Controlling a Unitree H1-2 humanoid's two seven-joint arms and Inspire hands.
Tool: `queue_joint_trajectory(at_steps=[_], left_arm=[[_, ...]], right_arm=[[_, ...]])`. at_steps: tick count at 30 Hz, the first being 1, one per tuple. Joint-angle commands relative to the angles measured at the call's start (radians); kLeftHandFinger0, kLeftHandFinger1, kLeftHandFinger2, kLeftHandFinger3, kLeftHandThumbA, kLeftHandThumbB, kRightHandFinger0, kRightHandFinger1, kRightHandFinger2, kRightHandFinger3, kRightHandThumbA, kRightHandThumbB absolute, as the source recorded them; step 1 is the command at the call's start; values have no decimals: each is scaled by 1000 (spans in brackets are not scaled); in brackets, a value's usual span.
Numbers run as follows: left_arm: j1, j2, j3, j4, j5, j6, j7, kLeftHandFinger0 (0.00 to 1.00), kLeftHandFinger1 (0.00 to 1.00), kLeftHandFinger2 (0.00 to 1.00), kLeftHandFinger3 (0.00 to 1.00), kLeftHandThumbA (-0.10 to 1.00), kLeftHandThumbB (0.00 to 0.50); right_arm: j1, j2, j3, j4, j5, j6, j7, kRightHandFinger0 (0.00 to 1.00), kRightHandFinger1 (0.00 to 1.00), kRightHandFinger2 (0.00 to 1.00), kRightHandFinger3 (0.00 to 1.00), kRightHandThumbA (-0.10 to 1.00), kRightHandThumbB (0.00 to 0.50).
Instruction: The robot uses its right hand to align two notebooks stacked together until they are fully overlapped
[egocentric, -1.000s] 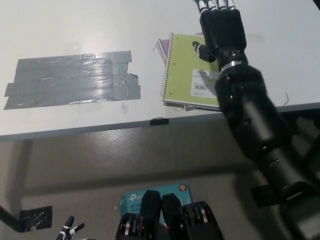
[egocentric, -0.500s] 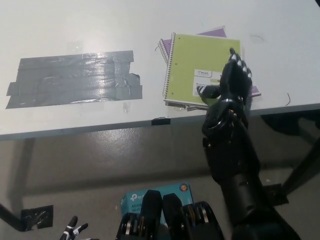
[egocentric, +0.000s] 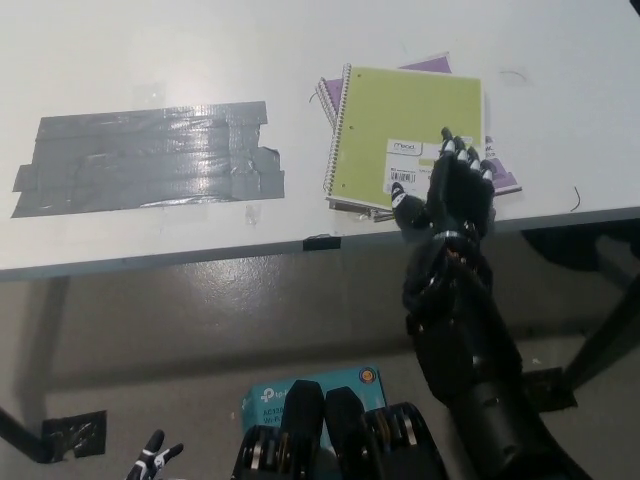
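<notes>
Head view shows my black right hand (egocentric: 452, 190) spread and holding nothing over the near right corner of the green notebook (egocentric: 410, 125), lower and closer to the desk (egocentric: 150, 60) edge than half a second ago. The green notebook lies long axis running away from me, spiral at left, on the purple notebook (egocentric: 325, 97), which is skewed and peeks out at left, top and right. My black left hand (egocentric: 152, 464) barely shows at bottom left; I cannot tell its state.
</notes>
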Motion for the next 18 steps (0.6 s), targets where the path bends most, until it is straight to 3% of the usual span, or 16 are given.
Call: queue_joint_trajectory(at_steps=[1, 3, 4, 5, 8, 11, 13, 17, 18], left_arm=[[-2, 5, 3, -23, -1, -14, -9, 541, 576, 589, 1000, 1000, 500], [-5, 6, 4, -15, -3, -16, -11, 517, 567, 593, 1000, 1000, 500], [-5, 7, 3, -14, -1, -20, -12, 583, 585, 596, 1000, 1000, 500], [-3, 9, 4, -20, 0, -18, -11, 586, 584, 595, 1000, 1000, 500], [1, 15, 3, -28, 1, -25, -16, 620, 617, 603, 1000, 1000, 500], [1, 15, 6, -27, 0, -24, -15, 602, 610, 581, 1000, 1000, 500], [1, 16, 6, -23, -2, -29, -18, 566, 592, 565, 1000, 1000, 500], [2, 18, 4, -27, 3, -27, -15, 595, 592, 540, 1000, 1000, 500], [2, 16, 5, -23, 5, -36, -13, 547, 579, 510, 1000, 1000, 500]], right_arm=[[14, -54, 109, -52, -80, 12, 107, 1000, 1000, 1000, 1000, 1000, 354], [26, -74, 137, -70, -83, 12, 150, 1000, 1000, 1000, 1000, 1000, 367], [41, -102, 169, -75, -72, 12, 156, 1000, 1000, 1000, 1000, 1000, 368], [51, -116, 181, -85, -50, 12, 161, 1000, 1000, 1000, 1000, 1000, 349], [76, -173, 227, -128, -54, 12, 196, 1000, 1000, 1000, 1000, 1000, 358], [79, -203, 257, -137, -66, 12, 220, 1000, 1000, 1000, 1000, 1000, 341], [76, -242, 304, -125, -48, 12, 207, 1000, 1000, 1000, 1000, 1000, 357], [73, -277, 352, -130, -24, 9, 229, 1000, 1000, 1000, 1000, 1000, 361], [77, -285, 357, -137, -10, -4, 237, 1000, 1000, 1000, 1000, 1000, 364]])
